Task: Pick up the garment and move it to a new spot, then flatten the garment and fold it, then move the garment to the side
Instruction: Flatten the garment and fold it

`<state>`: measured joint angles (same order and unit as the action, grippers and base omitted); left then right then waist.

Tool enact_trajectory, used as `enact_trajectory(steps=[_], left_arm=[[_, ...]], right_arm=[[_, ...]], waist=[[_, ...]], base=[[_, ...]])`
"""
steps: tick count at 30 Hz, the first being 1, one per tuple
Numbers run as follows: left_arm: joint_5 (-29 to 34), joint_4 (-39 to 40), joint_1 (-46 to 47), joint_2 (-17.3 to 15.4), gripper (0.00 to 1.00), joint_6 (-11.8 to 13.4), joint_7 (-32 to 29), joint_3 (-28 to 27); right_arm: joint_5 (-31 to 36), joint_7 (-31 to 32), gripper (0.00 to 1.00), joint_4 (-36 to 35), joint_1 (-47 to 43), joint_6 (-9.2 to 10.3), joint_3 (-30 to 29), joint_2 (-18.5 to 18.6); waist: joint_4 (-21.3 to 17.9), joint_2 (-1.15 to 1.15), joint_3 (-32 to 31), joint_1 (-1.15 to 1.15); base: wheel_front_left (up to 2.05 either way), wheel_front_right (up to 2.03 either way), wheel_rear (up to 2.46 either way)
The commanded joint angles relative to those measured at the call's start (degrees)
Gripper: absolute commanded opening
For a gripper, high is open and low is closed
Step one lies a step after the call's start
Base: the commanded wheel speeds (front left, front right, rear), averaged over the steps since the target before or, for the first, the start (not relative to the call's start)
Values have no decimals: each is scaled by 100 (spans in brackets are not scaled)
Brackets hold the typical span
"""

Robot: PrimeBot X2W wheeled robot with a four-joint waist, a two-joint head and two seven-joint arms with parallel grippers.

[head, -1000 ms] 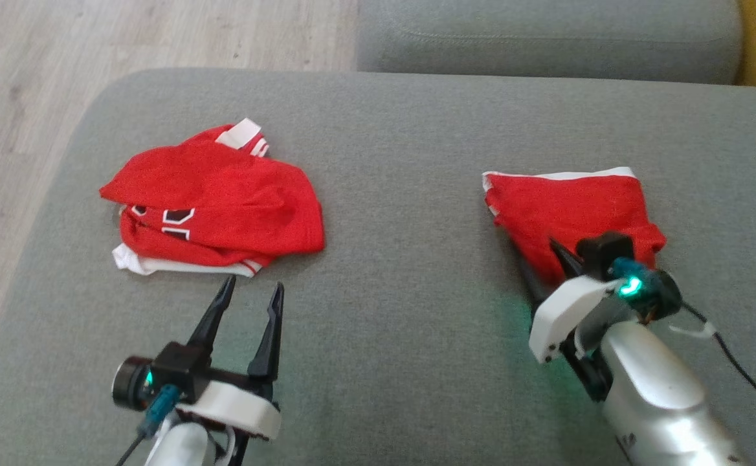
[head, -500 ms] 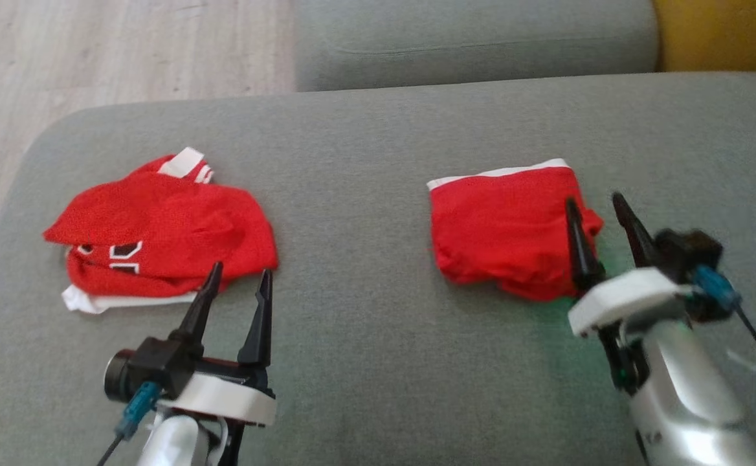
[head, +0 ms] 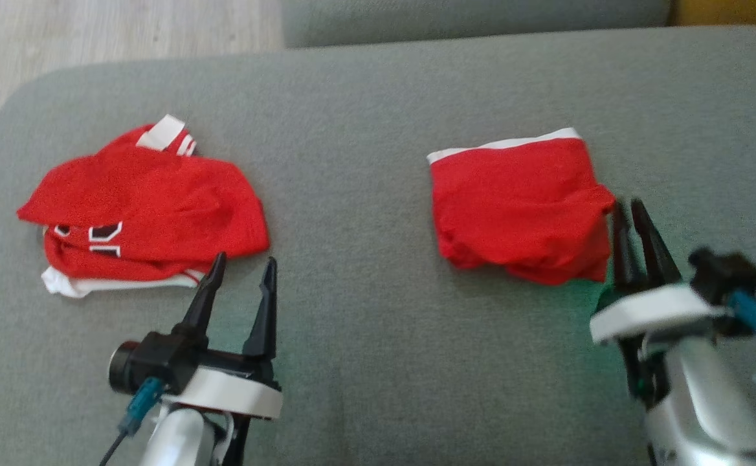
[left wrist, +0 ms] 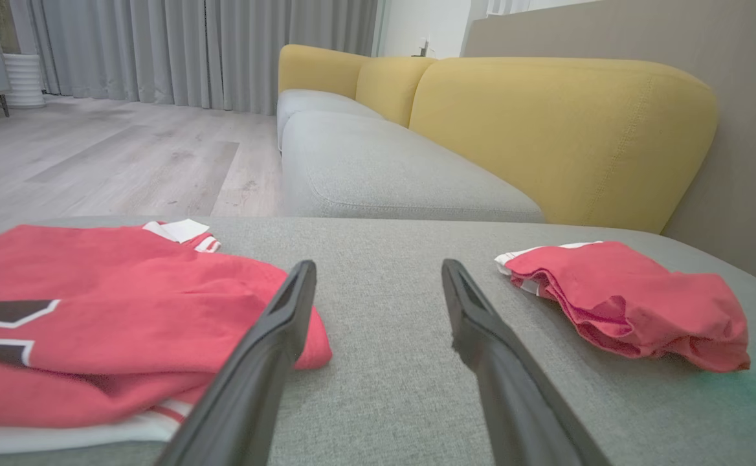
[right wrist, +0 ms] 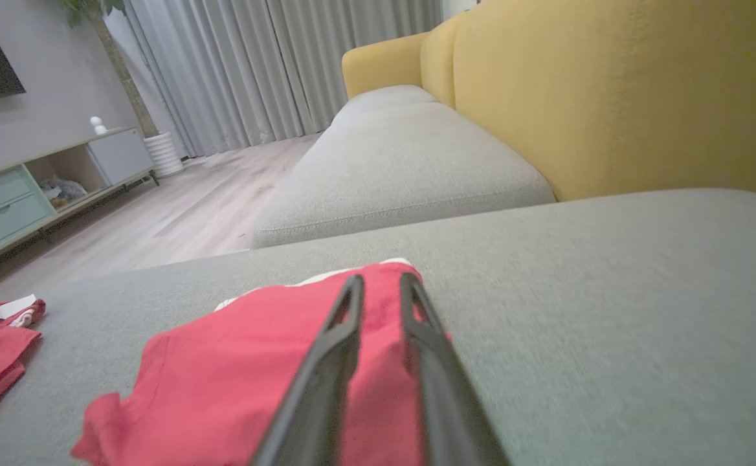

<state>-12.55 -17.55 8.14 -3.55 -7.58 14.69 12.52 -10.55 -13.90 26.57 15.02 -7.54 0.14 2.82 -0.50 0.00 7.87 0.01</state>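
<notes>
In the head view the folded garment (head: 514, 207) is lying right of centre on the sofa (head: 365, 129), our right gripper (head: 627, 205) at its right edge. In the left wrist view the jaws of our left gripper (left wrist: 378, 264) are gaping empty. In the right wrist view narrow jaws are overlapping red cloth, and we cannot tell whether they are gripping it, so we are favouring a gentle retreat that spares the fold.

Ahead of the left gripper (left wrist: 378, 264) a grey sofa seat (left wrist: 384, 168) runs on, with yellow backrests (left wrist: 559, 129) to its right and pale wood floor (left wrist: 125, 155) and grey curtains (left wrist: 190, 52) to its left.
</notes>
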Motion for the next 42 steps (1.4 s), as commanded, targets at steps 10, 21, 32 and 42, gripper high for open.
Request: enact_trajectory(steps=[10, 21, 32, 42], left_arm=[[-115, 168, 662, -75, 100, 9, 30, 117], [5, 87, 807, -157, 100, 9, 30, 196], [-18, 75, 701, -132, 100, 9, 30, 246], [-138, 100, 683, -185, 100, 9, 30, 241]], right_arm=[[501, 355, 0, 936, 1653, 5, -546, 7], [1393, 0, 0, 2637, 2166, 5, -872, 61], [-148, -108, 0, 1696, 1637, 5, 1152, 8], [-411, -109, 0, 2707, 1683, 5, 1505, 7]], waist=[[689, 0, 776, -1], [809, 0, 733, -1], [745, 0, 442, -1], [721, 0, 320, -1]], base=[[0, 0, 0], [0, 0, 0], [0, 0, 0], [0, 0, 0]])
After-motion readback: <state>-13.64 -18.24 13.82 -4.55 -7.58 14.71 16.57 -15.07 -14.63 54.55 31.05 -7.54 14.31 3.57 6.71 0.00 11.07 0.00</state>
